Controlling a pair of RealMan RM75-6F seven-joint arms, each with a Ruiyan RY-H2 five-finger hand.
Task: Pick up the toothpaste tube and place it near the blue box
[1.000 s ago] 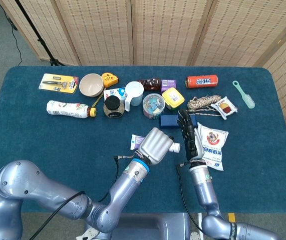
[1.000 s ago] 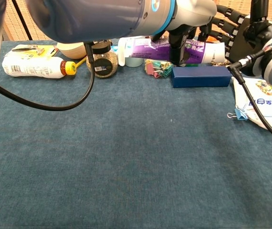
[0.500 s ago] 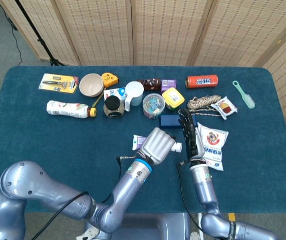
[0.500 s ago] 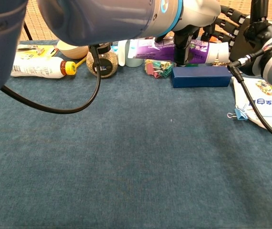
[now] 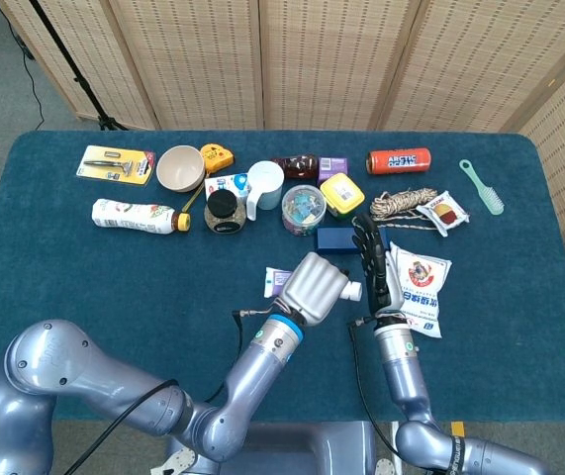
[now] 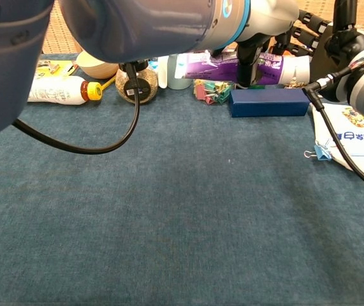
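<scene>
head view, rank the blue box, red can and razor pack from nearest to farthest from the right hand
From the right hand:
1. Blue box, just beside it, toward the left arm.
2. Red can, at the back of the table.
3. Razor pack, at the far back-left corner.

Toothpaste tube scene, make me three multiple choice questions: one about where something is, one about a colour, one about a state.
1. Where is the toothpaste tube?
A. lying beside the razor pack
B. held in the left robot hand, near the blue box
C. inside the bowl

2. What colour is the cap of the white bottle lying at the table's left?
A. yellow
B. red
C. black

3. What is the right robot hand doing?
A. gripping the blue box
B. pinching the rope
C. holding nothing, fingers extended

Answers:
1 B: the chest view shows the tube clamped in the left robot hand, above the box.
2 A: the head view shows a yellow cap at the bottle's right end.
3 C: the head view shows its fingers straight and empty beside the snack bag.
</scene>
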